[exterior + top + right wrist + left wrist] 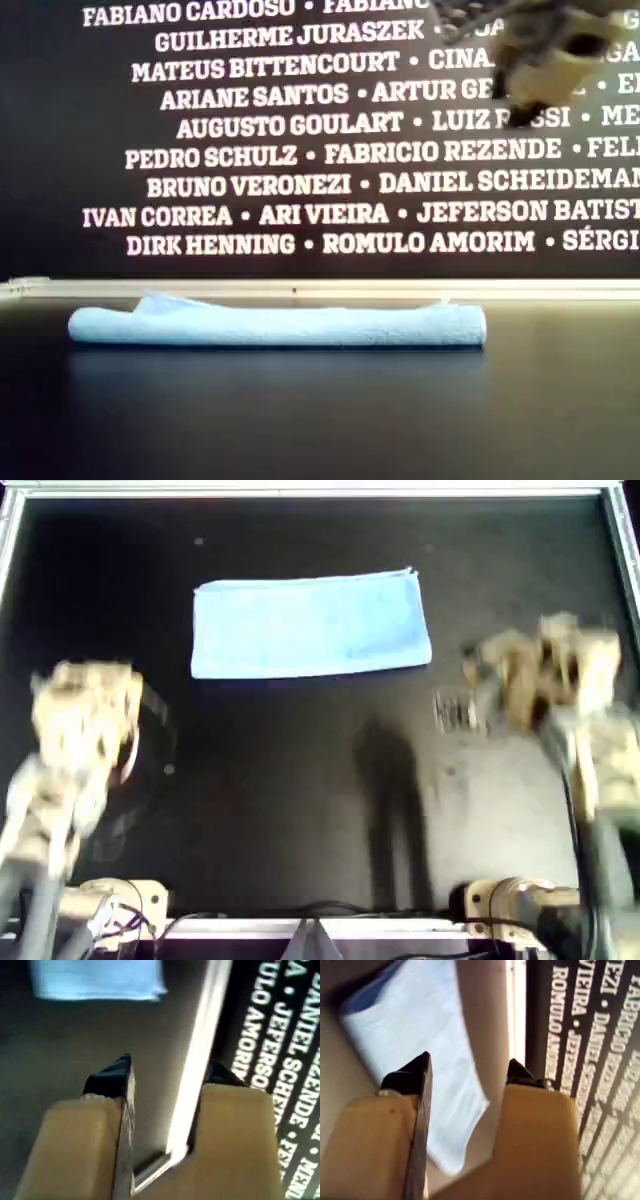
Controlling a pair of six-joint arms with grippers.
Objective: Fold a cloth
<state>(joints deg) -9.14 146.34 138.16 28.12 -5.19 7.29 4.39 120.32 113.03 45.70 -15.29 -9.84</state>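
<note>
The light blue cloth (310, 625) lies flat on the black surface as a long rectangle, layered like a folded strip in the exterior view (280, 325). My left gripper (85, 705) hovers toward the overhead view's left, apart from the cloth. Its wrist view shows it open (470, 1067), with the cloth (410, 1020) beyond the dark fingertips. My right gripper (520, 670) hangs off the cloth's right end in the overhead view and sits high and blurred at the exterior view's right (545, 60). It is open and empty (172, 1070), and the cloth (95, 980) lies farther off.
A metal rim (300, 492) frames the black surface and appears as a bright strip (200, 1060) in the right wrist view. Behind it stands a black wall with white names (330, 150). The arm bases (510, 905) sit at the overhead view's bottom edge.
</note>
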